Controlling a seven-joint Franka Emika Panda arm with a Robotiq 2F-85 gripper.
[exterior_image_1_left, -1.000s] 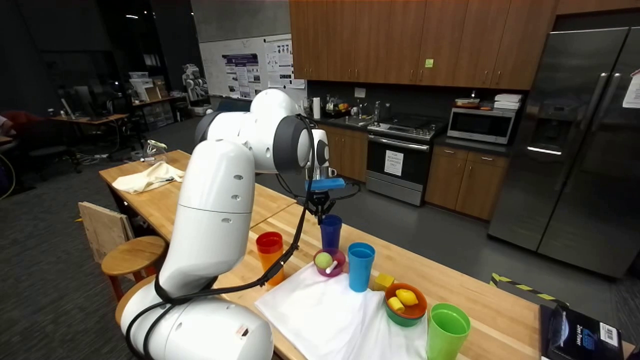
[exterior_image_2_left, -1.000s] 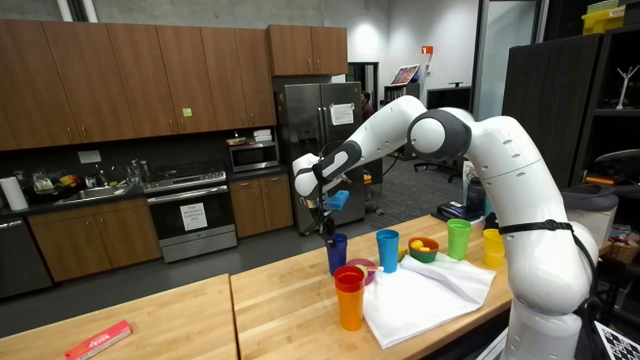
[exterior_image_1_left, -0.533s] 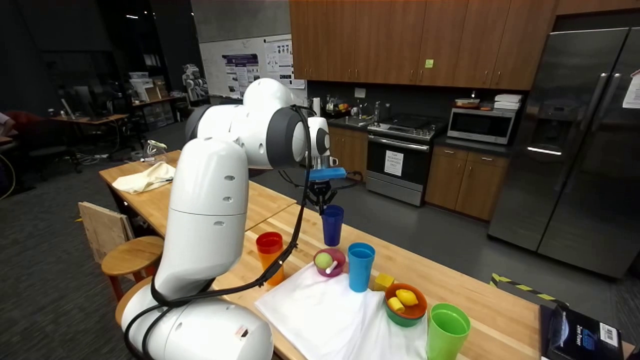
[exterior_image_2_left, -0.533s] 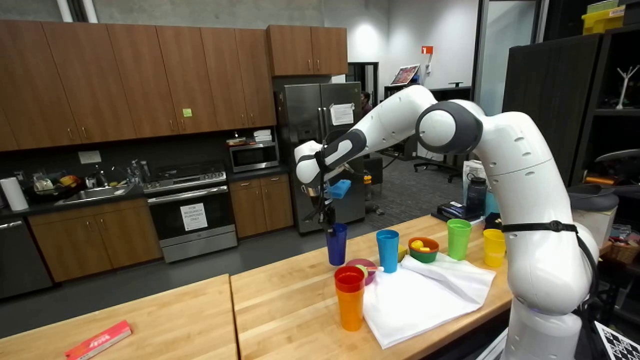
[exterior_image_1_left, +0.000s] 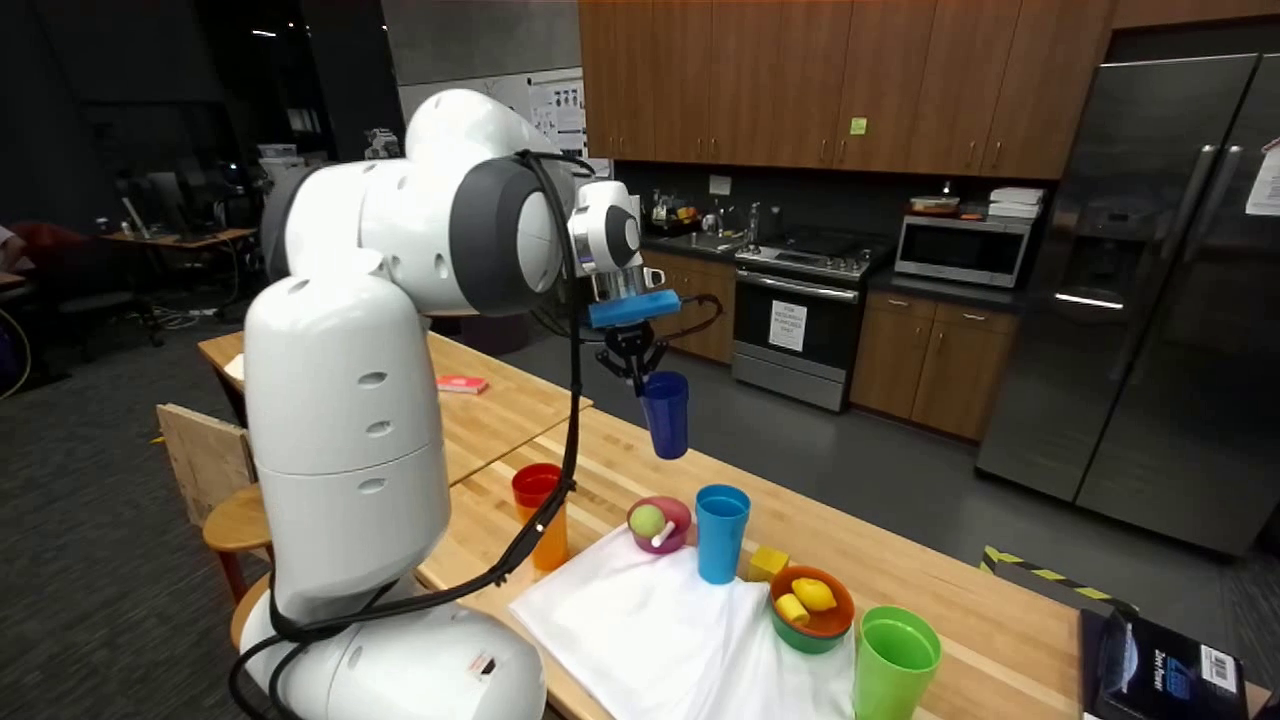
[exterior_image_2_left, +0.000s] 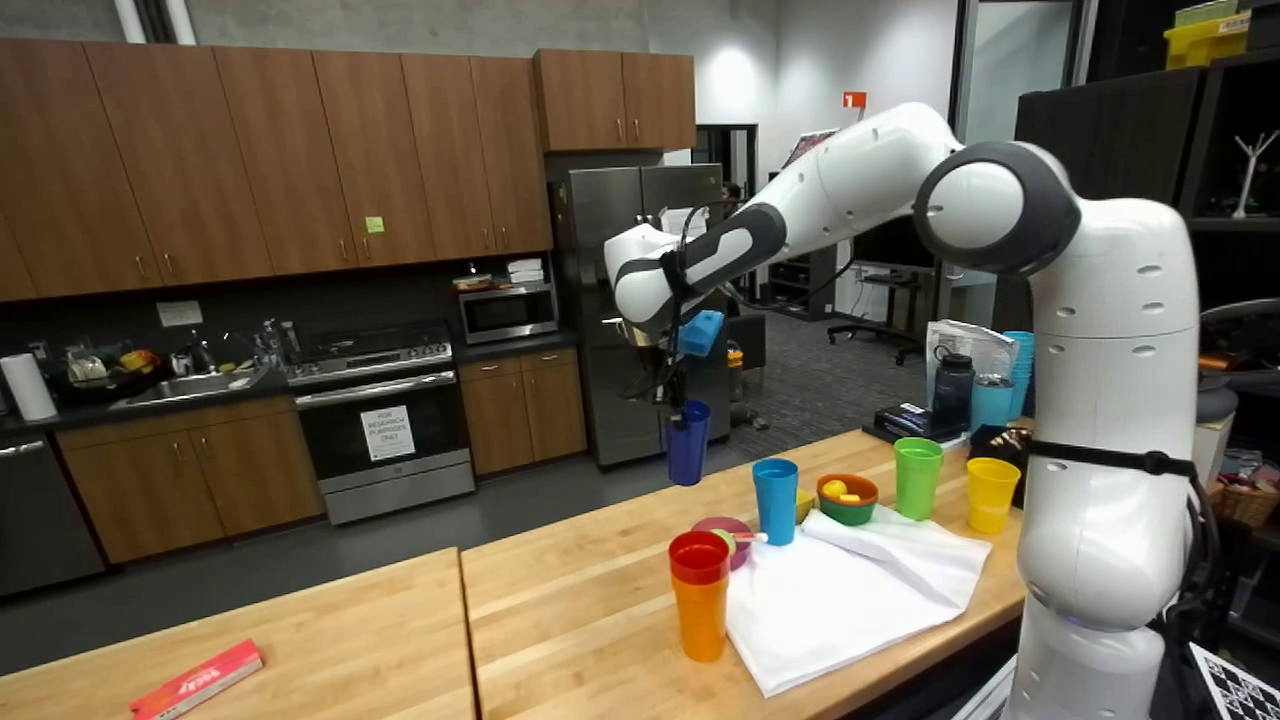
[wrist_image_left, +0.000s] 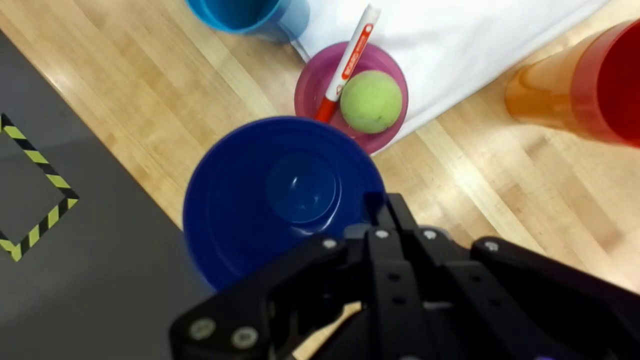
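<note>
My gripper (wrist_image_left: 385, 202) is shut on the wall of a dark blue cup (wrist_image_left: 235, 200), near its rim. One finger lies inside the cup and the other outside. The cup is empty, as its bare bottom shows in the wrist view. In both exterior views the dark blue cup (exterior_image_1_left: 667, 420) hangs in the air above the table's far edge, leaning a little. Nearest below it is a pink bowl (wrist_image_left: 309, 97) with a green ball (wrist_image_left: 371, 101) and a red-and-white marker (wrist_image_left: 350, 62). A light blue cup (exterior_image_2_left: 776, 505) stands beside that bowl.
An orange cup with a red upper part (exterior_image_2_left: 700, 610) stands near a white cloth (exterior_image_2_left: 850, 615). Farther along are a yellow block (exterior_image_1_left: 768, 563), an orange-green bowl (exterior_image_1_left: 806, 640) with yellow things, a green cup (exterior_image_1_left: 890, 665) and a yellow cup (exterior_image_2_left: 990, 495). A red box (exterior_image_2_left: 200, 680) lies on the adjoining table.
The dark blue cup, held in my gripper, has risen from near the table to well above it and leans slightly more. The arm has drawn up and back; the other tableware stays put.
</note>
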